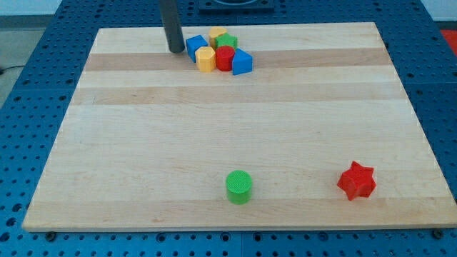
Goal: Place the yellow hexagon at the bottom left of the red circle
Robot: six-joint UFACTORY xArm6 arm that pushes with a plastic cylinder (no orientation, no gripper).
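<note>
No claw, nothing to open or clamp; our tip is approaching. The yellow hexagon sits lower-right, beside the red circle. Next we nudge it downward.

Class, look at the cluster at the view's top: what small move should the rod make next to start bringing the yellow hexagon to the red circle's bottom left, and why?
Probably a short slide toward the view's bottom. My tip stands just left of the blue block, while the yellow hexagon already touches the red circle on its left, slightly too high. The tip likely has to get around to nudge it lower.
</note>
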